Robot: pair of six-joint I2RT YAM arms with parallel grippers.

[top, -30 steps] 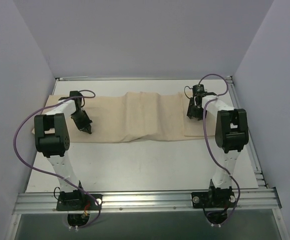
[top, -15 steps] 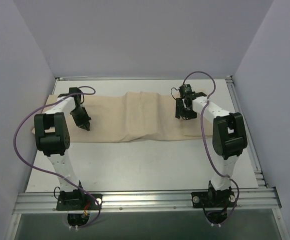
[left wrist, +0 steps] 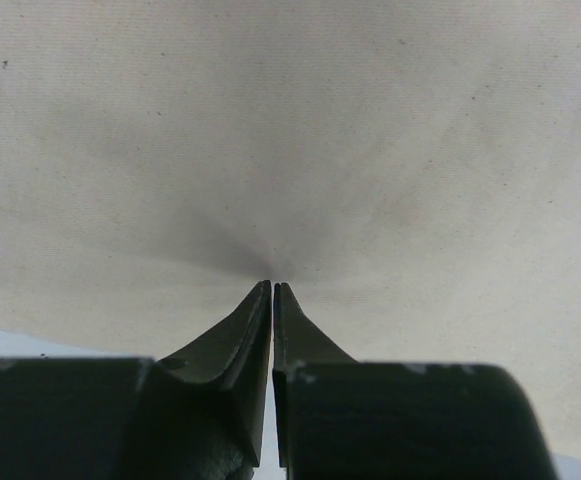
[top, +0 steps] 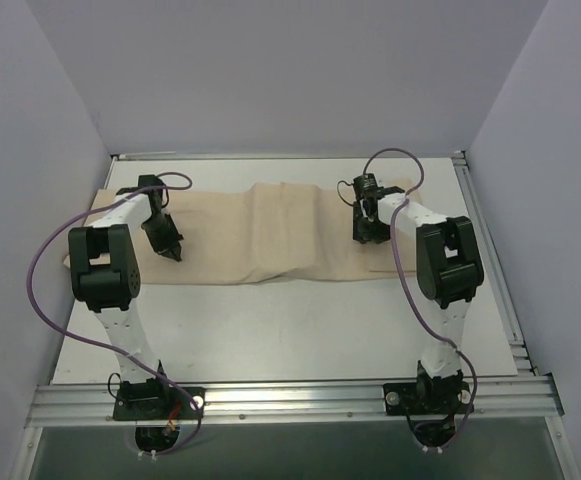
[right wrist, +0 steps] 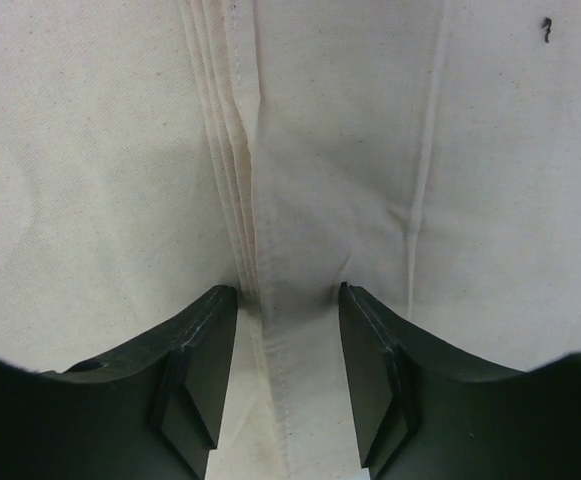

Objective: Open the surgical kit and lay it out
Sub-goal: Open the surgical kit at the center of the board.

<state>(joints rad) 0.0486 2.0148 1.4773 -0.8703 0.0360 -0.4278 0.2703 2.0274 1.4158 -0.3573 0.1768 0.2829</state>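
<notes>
Cloth wrap: we see the beige cloth wrap (top: 270,235) lying as a long band, with a bunched, creased stretch at its middle and flatter flaps at both ends.
Table: the white table (top: 290,330) lies under the wrap, with bare surface showing on the wrap's near side, towards the arm bases.
Left gripper: the left gripper (top: 173,252) points down onto the wrap's left flap, close to the wrap's near edge.
Left fingers: in the left wrist view we see its fingers (left wrist: 235,345) drawn in to a thin slit, the tips nipping a small pinch of the wrap, with faint creases and a shadow running in to that spot.
Right gripper: the right gripper (top: 363,232) stands on the wrap's right part, just right of the bunched middle.
Right fingers: its fingers (right wrist: 200,335) stand moderately apart and hold nothing. Their tips are down at the wrap's surface.
Layered edges: between those tips runs a stack of the wrap's folded edges (right wrist: 238,150), with a stitched hem beside it, leading straight away from the gripper.
</notes>
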